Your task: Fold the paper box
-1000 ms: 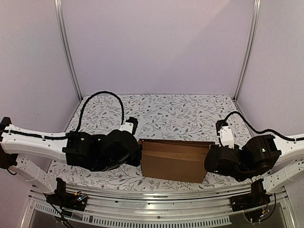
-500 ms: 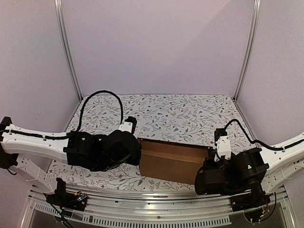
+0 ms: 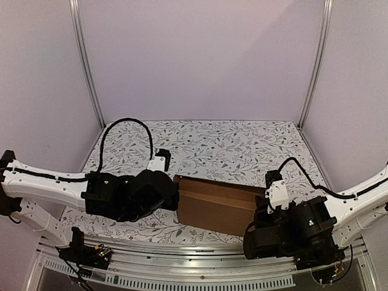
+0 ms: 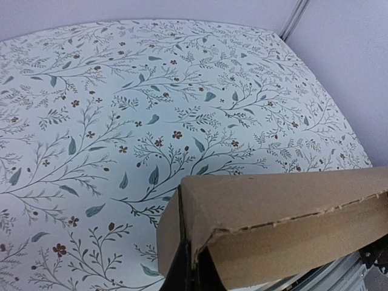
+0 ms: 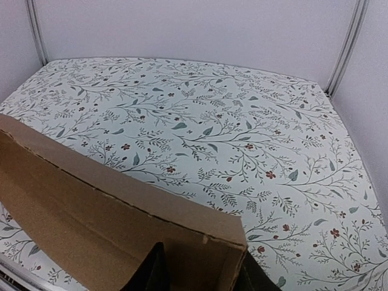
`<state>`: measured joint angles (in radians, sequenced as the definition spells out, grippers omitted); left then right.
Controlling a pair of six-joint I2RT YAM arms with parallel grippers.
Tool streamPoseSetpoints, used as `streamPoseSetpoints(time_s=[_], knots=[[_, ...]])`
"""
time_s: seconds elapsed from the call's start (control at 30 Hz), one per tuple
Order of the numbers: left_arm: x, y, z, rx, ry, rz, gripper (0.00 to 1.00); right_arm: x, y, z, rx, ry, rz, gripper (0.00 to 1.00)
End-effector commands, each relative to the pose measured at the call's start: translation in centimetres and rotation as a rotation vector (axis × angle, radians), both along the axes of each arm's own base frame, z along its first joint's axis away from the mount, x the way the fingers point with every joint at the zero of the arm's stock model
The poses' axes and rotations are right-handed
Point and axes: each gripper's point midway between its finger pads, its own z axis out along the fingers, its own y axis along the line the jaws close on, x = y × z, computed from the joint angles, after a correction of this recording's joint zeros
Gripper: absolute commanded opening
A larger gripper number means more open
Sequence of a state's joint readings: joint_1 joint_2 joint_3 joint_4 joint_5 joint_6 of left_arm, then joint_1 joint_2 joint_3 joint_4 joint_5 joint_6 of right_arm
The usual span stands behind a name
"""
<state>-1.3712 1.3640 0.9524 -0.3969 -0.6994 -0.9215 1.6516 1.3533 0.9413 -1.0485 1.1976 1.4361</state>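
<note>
- The left gripper (image 4: 191,276) is clamping the left end of the paper box (image 3: 218,209), near the front edge of the counter (image 3: 230,145).
- The right gripper (image 5: 203,273), released, is straddling the right end wall; seat it squarely before closing.

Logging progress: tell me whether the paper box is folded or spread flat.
Folded: the paper box stands with raised walls, not spread flat.

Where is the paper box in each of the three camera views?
Top external: the paper box is low in the centre, between the two arms.
Left wrist: the box fills the lower right, with one corner at the bottom middle.
Right wrist: the box fills the lower left and reaches the bottom middle.
Shared landmark: the floral table cover lies behind the box in all three views.
</note>
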Motion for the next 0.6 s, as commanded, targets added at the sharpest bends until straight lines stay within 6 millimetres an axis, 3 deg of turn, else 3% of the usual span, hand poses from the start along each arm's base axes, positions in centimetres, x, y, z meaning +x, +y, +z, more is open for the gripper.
streamPoseSetpoints(time_s=[0.0, 0.1, 0.23, 0.43, 0.57], knots=[[-4.1, 1.8, -9.0, 0.244, 0.203, -0.115, 0.0, -2.5, 2.7, -1.2, 0.016, 0.163, 0.151, 0.44], [-3.9, 1.9, -9.0, 0.243, 0.192, -0.102, 0.0, -2.4, 2.2, 1.6, 0.021, 0.139, 0.214, 0.6], [-3.7, 1.6, -8.9, 0.243, 0.186, -0.092, 0.0, -2.2, 1.0, 5.8, 0.049, 0.12, 0.293, 0.69], [-3.6, 1.2, -8.9, 0.241, 0.185, -0.085, 0.0, -0.5, -0.6, 13.1, 0.133, 0.035, 0.302, 0.66], [-3.4, 1.3, -8.7, 0.234, 0.182, -0.063, 0.0, 1.9, 1.1, 14.8, 0.088, 0.021, 0.251, 0.51]])
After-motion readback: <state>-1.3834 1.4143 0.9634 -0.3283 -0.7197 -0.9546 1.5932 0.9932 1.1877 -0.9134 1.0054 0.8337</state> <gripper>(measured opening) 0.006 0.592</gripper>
